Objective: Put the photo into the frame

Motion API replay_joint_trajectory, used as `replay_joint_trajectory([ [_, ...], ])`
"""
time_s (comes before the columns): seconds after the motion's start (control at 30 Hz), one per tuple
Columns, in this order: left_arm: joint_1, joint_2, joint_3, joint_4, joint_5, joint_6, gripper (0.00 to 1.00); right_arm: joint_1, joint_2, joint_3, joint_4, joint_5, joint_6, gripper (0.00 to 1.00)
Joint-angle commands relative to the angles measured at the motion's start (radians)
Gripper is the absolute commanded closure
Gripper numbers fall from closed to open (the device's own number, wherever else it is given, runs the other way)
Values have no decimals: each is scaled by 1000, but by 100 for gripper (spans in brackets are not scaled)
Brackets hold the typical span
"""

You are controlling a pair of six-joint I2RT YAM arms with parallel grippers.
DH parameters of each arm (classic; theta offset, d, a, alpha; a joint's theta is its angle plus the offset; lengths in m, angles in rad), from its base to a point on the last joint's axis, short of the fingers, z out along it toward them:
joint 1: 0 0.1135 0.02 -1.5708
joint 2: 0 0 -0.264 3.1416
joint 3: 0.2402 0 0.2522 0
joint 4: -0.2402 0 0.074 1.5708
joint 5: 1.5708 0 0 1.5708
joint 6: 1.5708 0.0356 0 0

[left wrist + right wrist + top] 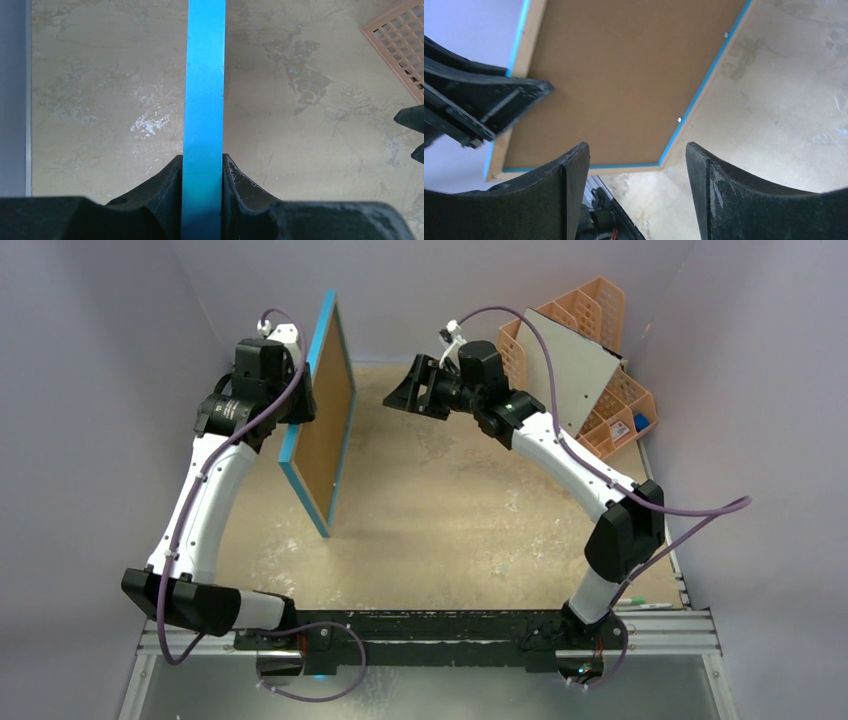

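My left gripper (202, 162): pinched on the blue edge of the frame (204, 85), one finger pressed flat against each face
The frame: stands on edge over the left half of the table (450, 510), blue front turned towards the left wall; I cannot tell whether its lower corner touches the table
Brown hardboard backing (624, 75): sits inside the light wood rim and faces my right arm; two small pale tabs show along one side
My right gripper (636, 150): fingers spread wide with nothing between them, pointed at the backing from just beside it, not touching
Orange lattice organiser (600, 310): in the far right corner, well apart from the frame
Grey-white board (575, 365): leans tilted against the organiser, behind my right wrist
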Motion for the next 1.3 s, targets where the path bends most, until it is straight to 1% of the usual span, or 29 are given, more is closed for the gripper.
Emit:
replay_joint_trajectory([
  [0.0,-36,-39,-18,96,39,-34,86,23,45,115,58,-12,29,26],
  [0.07,-40,-40,-24,104,60,-38,80,31,69,155,41,-23,34,24],
  [0.2,-40,-65,-65,166,147,-54,60,41,89,190,33,-44,48,19],
  [0.33,-40,-69,-89,212,210,-75,50,51,127,229,50,-119,51,15],
  [0.43,-41,-64,-99,235,246,-84,46,63,181,278,50,-163,54,13],
  [0.6,-41,-65,-112,268,313,-93,44,63,223,309,117,-215,132,13],
  [0.77,-40,-76,-149,312,404,-106,44,63,260,365,112,-227,200,14],
  [0.87,-40,-81,-171,333,439,-125,46,63,242,344,112,-226,221,16],
  [1.0,-41,-87,-188,349,462,-149,48,61,198,276,176,-220,254,16],
  [1.27,-40,-129,-188,360,519,-147,46,59,239,332,112,-175,253,19],
])
